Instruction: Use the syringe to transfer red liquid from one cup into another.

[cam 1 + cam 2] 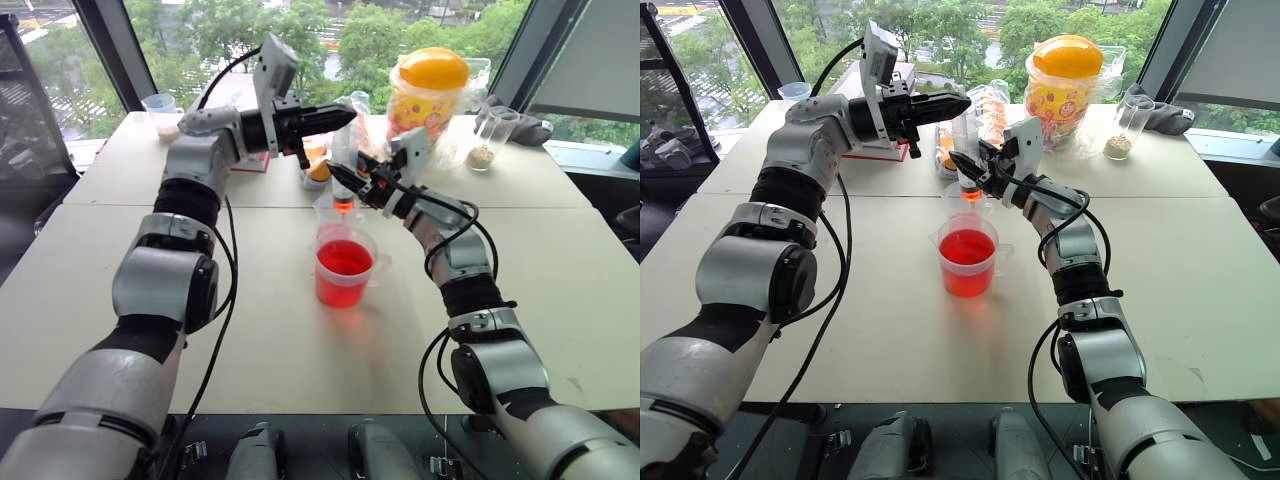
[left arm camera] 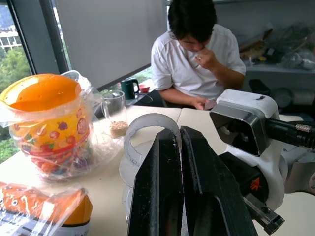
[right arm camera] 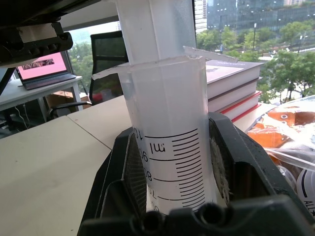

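Observation:
The syringe (image 1: 342, 150) stands upright over the middle of the table, its orange tip pointing down at the mouth of the small plain clear cup (image 1: 335, 212). My right gripper (image 1: 338, 176) is shut on the syringe's marked barrel (image 3: 167, 147). My left gripper (image 1: 340, 116) reaches in from the left at the syringe's top. Its fingers (image 2: 162, 177) are pressed together on the white plunger's ring (image 2: 145, 128). Just in front stands the wide handled cup (image 1: 344, 292), partly full of red liquid (image 1: 343, 260).
Behind the syringe are an orange-lidded jar in a plastic bag (image 1: 430, 85), a bagged orange packet (image 1: 318, 165) and a tall glass with beige grains (image 1: 485, 140). A little cup with whitish grains (image 1: 162, 112) stands far left. A person (image 2: 197, 54) sits beyond the table.

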### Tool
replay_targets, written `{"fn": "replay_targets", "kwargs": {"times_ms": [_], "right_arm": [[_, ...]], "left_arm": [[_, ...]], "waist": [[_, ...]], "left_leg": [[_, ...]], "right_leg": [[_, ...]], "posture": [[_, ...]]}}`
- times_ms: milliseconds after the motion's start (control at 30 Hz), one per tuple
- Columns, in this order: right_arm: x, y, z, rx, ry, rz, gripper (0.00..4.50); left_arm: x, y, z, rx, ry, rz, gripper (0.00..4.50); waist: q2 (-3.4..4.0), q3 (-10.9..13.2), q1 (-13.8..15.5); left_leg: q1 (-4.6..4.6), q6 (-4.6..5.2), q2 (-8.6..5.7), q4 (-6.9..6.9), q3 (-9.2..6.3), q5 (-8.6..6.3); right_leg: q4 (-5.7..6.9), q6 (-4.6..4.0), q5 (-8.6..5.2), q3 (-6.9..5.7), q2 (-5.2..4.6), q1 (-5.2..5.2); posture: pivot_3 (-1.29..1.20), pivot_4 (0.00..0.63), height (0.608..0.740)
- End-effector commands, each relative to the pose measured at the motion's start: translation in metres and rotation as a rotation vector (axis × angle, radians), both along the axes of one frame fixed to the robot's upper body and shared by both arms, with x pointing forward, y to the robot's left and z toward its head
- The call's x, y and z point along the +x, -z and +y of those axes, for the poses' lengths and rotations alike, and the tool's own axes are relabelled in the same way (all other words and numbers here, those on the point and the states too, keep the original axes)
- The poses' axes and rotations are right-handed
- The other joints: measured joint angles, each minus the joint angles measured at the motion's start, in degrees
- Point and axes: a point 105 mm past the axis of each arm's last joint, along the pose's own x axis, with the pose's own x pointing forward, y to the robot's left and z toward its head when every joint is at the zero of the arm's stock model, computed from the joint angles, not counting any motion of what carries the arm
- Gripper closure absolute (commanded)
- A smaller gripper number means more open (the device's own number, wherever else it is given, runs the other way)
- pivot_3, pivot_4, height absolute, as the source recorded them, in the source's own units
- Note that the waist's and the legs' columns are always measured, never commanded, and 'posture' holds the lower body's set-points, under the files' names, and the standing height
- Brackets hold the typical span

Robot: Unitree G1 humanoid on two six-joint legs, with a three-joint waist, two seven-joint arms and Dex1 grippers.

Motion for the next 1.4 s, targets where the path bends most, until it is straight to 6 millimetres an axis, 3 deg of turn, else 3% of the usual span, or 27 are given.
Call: {"fn": "replay_targets", "kwargs": {"times_ms": [33,633,833,1000,1100,1333,1400], "right_arm": [[-0.015,-0.058,0.006,0.066,-0.036,-0.169,3.06],[-0.02,-0.085,0.008,0.13,-0.049,-0.177,3.06],[-0.02,-0.083,0.009,0.128,-0.049,-0.173,3.06],[-0.019,-0.072,0.011,0.116,-0.054,-0.141,3.06],[-0.018,-0.063,0.012,0.114,-0.052,-0.117,3.06],[-0.015,-0.043,0.011,0.11,-0.041,-0.06,3.06],[-0.013,-0.039,0.01,0.107,-0.036,-0.049,3.06]], "left_arm": [[0.001,0.015,-0.005,0.056,0.004,0.023,4.46],[-0.004,0.047,-0.006,0.095,0.029,0.094,4.46],[-0.003,0.042,-0.001,0.087,0.009,0.088,4.46],[-0.003,0.023,0.011,0.038,-0.016,0.061,4.46],[-0.005,0.012,0.02,0.018,-0.027,0.046,3.5],[-0.011,-0.012,0.051,-0.017,-0.082,-0.009,0.03],[-0.015,-0.014,0.06,-0.022,-0.091,-0.01,0.03]], "waist": [[0.0,0.0,0.02],[0.0,0.0,0.03],[0.0,0.0,0.03],[0.0,0.0,0.03],[0.0,0.0,-0.02],[0.01,0.0,-0.17],[0.01,0.0,-0.14]], "left_leg": [[0.0,0.0,0.0,0.0,0.0,0.0],[0.0,0.0,0.0,0.0,0.0,0.0],[0.0,0.0,0.0,0.0,0.0,0.0],[0.0,0.0,0.0,0.0,0.0,0.0],[0.0,0.0,0.0,-0.01,0.0,0.0],[0.0,0.0,0.02,-0.01,-0.01,0.0],[0.0,0.0,0.02,-0.01,0.0,0.0]], "right_leg": [[0.0,0.0,0.0,0.0,0.0,0.0],[0.0,0.0,0.0,0.0,0.0,0.0],[-0.01,0.0,0.0,0.0,-0.01,0.0],[-0.01,0.0,0.0,0.0,-0.01,0.0],[0.0,0.0,0.0,0.0,0.0,0.0],[0.04,0.0,0.0,0.0,0.0,-0.01],[0.03,0.0,0.0,0.0,-0.01,-0.01]], "posture": [[0.0,0.15,0.74],[0.0,0.15,0.74],[0.0,0.15,0.74],[0.0,0.15,0.74],[0.0,0.15,0.74],[0.0,0.15,0.74],[0.0,0.15,0.74]]}}
